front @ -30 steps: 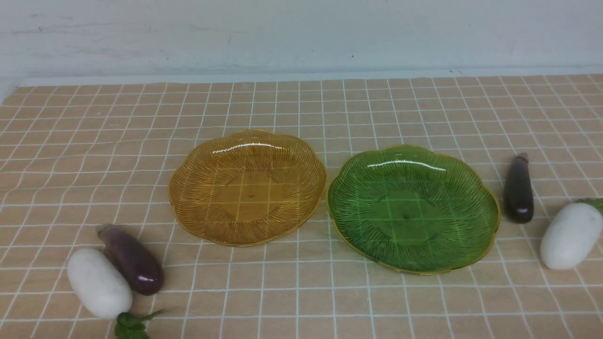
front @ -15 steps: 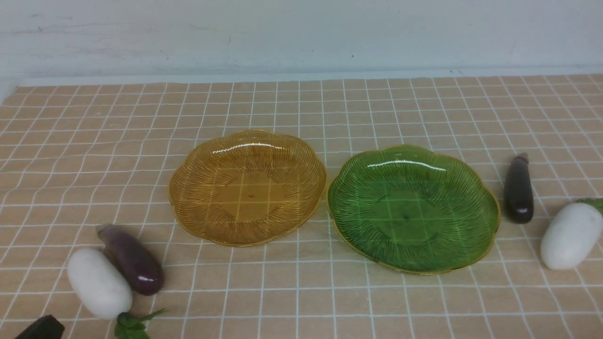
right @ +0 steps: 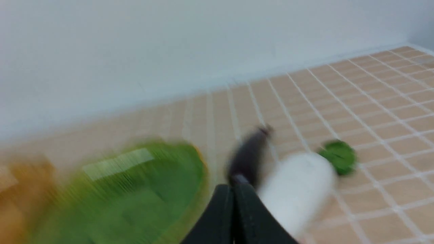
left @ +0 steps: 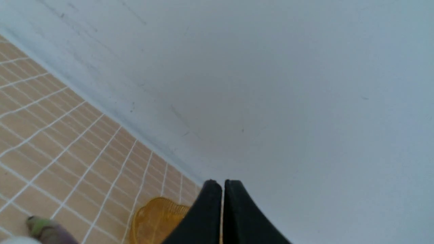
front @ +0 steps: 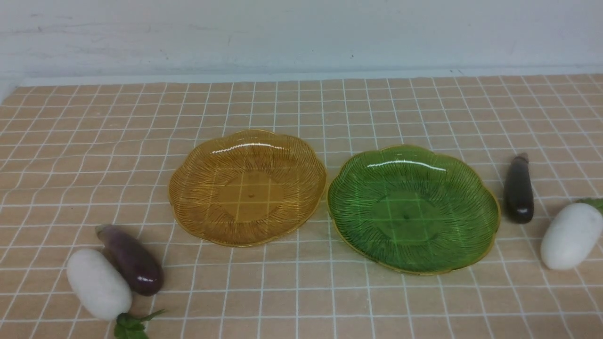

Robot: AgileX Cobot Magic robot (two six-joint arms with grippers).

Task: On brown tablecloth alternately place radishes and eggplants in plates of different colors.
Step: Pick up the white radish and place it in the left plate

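Both grippers hold nothing, fingers pressed together: left gripper [left: 222, 185], right gripper [right: 233, 189]. Front view, lower left: a radish [front: 98, 283] touches an eggplant [front: 132, 260] on the brown tablecloth [front: 301, 108]. Right edge: second radish [front: 571, 235], second eggplant [front: 518, 190] just behind. Mid-frame, amber plate [front: 193, 188] beside green plate [front: 348, 202], rims nearly touching

No text, label, brand, number or sign is legible in any view. The only regular marking is the white line grid on the brown tablecloth [front: 301, 108], which forms plain squares without characters. The amber plate [front: 198, 207] and the green plate [front: 358, 221] show moulded ribs and gold rims only, with no lettering.
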